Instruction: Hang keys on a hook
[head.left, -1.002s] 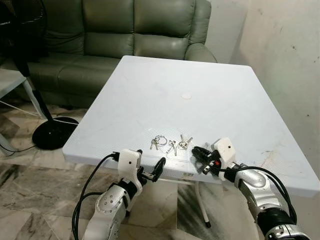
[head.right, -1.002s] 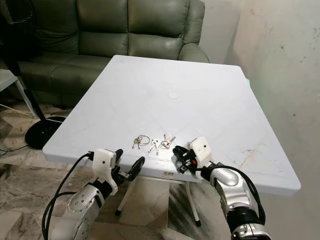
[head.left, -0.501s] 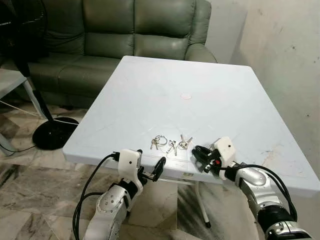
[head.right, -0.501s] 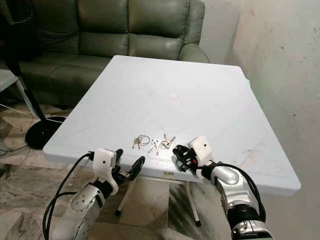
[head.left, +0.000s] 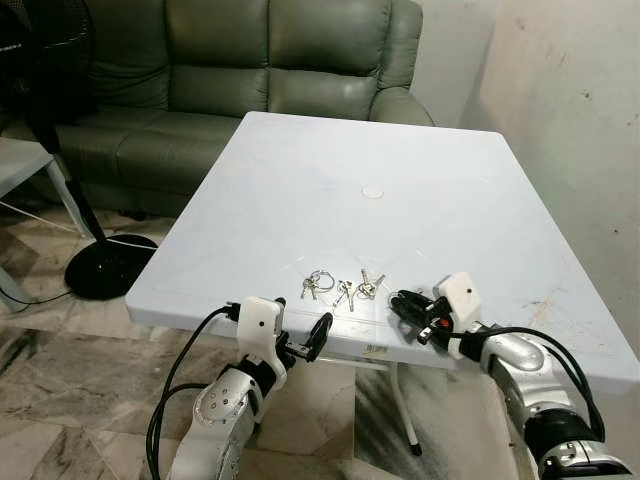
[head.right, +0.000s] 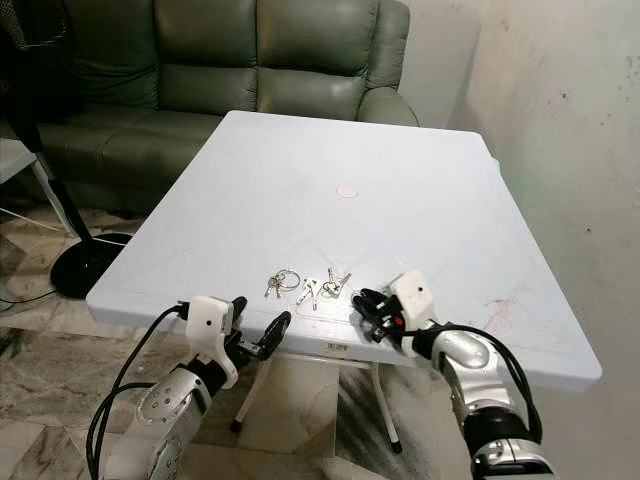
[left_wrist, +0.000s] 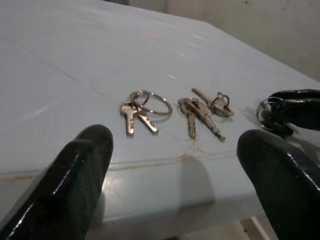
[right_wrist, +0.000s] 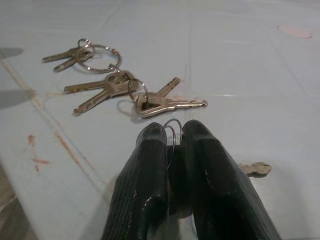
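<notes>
The right gripper (head.left: 403, 303) reaches in low from the right, its silver forearm bent at the elbow and its white wrist block raised behind the fingers. The two black fingers (right_wrist: 150, 185) are pressed together, pinching a thin wire ring (right_wrist: 173, 129) that sticks up between their tips. A key (right_wrist: 256, 169) peeks out beside one finger. The left gripper (head.right: 262, 333) is held at about the same height, near the table's front edge, forearm angled up, cable looping off its wrist. Its fingers (left_wrist: 82, 165) stand wide apart with nothing between them.
</notes>
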